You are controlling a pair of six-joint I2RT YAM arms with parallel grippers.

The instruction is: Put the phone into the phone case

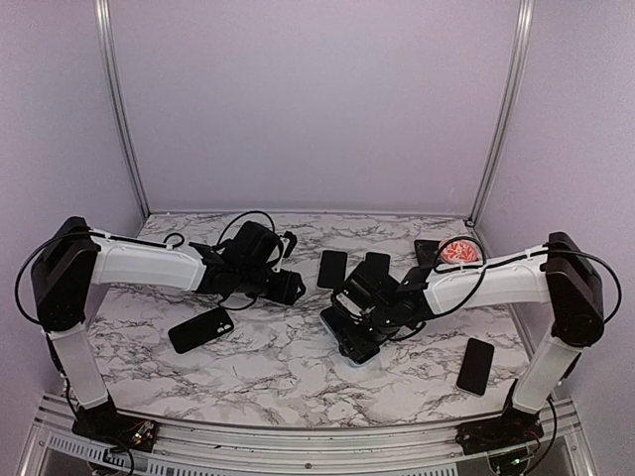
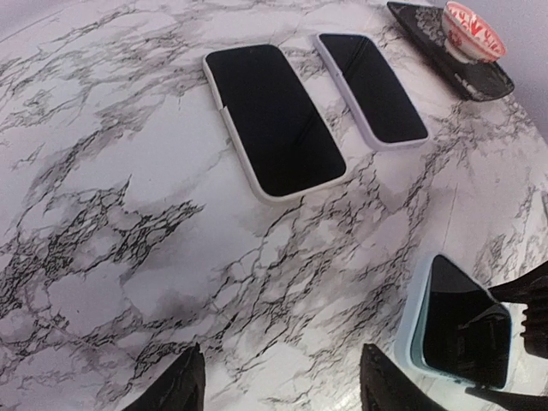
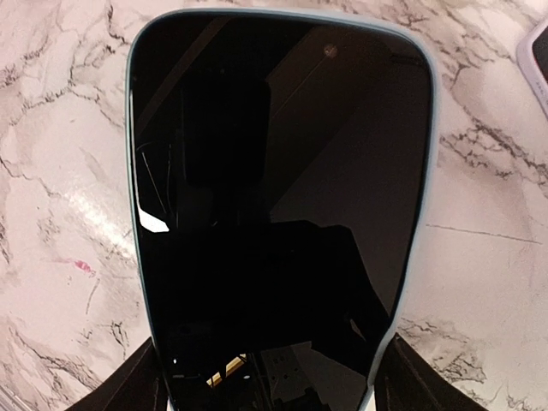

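Right hand [image 3: 270,381] straddling phone [image 3: 274,171], seated in case [image 3: 131,154]

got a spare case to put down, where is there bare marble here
Free: the near strip of the marble table, between the black phone front-left and black phone front-right. Crowded: centre back, with the white-cased phone, lilac-cased phone and black tray.

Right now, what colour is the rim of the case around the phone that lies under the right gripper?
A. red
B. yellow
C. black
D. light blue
D: in the right wrist view, the case shows a light blue rim all around the dark phone, and the right gripper has one finger on each side of its near end.
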